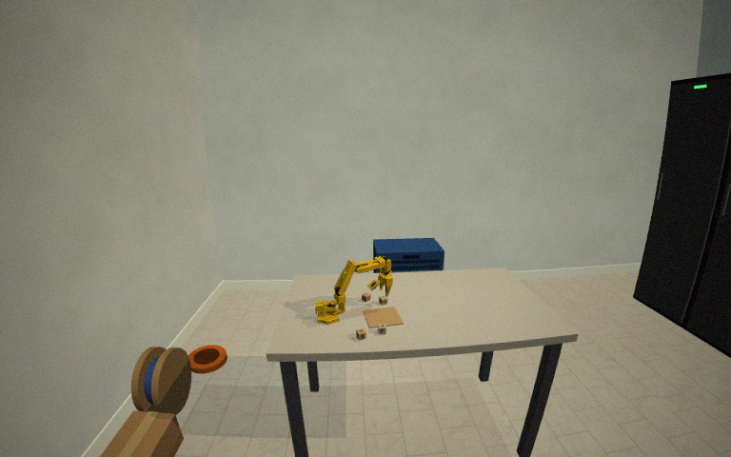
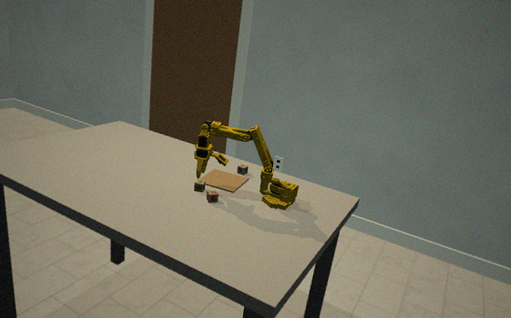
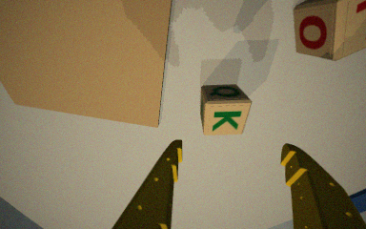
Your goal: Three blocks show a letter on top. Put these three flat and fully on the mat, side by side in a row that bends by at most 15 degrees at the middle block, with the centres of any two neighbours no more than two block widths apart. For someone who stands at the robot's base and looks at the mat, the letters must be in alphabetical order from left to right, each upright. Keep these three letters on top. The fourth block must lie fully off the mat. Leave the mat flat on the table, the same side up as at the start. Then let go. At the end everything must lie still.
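Note:
My gripper [image 3: 231, 150] is open and empty. It points down and hovers over the table just short of a wooden block with a green K [image 3: 225, 112], which lies ahead of the fingertips, not between them. The K block sits on the table close beside the tan mat [image 3: 86, 52]. A block with a red O [image 3: 319, 31] lies beyond it to the right, also off the mat. In the top view the gripper [image 1: 381, 289] hangs above the K block [image 1: 383, 299], with the O block [image 1: 365, 296] beside it. Two more blocks [image 1: 361, 333] [image 1: 381, 328] lie on the mat's [image 1: 383, 316] other side.
The arm's base [image 1: 326, 312] stands at the mat's left. In the exterior view the K block [image 2: 198, 186], the O block [image 2: 212, 196] and one more block [image 2: 242, 169] show around the mat [image 2: 225, 180]. A blue cabinet [image 1: 408, 254] stands behind the table.

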Robot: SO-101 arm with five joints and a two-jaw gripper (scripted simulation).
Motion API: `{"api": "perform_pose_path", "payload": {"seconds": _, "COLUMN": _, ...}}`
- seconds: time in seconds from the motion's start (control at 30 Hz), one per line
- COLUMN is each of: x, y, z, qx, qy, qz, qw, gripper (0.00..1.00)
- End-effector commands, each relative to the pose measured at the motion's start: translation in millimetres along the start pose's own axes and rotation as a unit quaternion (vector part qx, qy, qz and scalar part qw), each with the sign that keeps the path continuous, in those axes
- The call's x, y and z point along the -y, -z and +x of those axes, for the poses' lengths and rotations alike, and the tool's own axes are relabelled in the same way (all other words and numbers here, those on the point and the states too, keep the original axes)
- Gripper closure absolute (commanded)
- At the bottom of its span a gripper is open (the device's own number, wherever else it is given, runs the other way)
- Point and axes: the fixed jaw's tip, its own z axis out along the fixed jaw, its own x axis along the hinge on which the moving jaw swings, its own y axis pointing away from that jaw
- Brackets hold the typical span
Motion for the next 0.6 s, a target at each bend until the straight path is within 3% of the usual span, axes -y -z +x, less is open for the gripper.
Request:
{"api": "perform_pose_path", "payload": {"seconds": 0.0, "x": 2.1, "y": 25.7, "z": 11.0, "qx": -0.065, "qy": 0.006, "qz": 0.003, "qw": 0.998, "gripper": 0.65}}
{"api": "perform_pose_path", "payload": {"seconds": 0.57, "x": 5.3, "y": 28.5, "z": 10.6, "qx": -0.067, "qy": 0.019, "qz": 0.003, "qw": 0.998, "gripper": 0.65}}
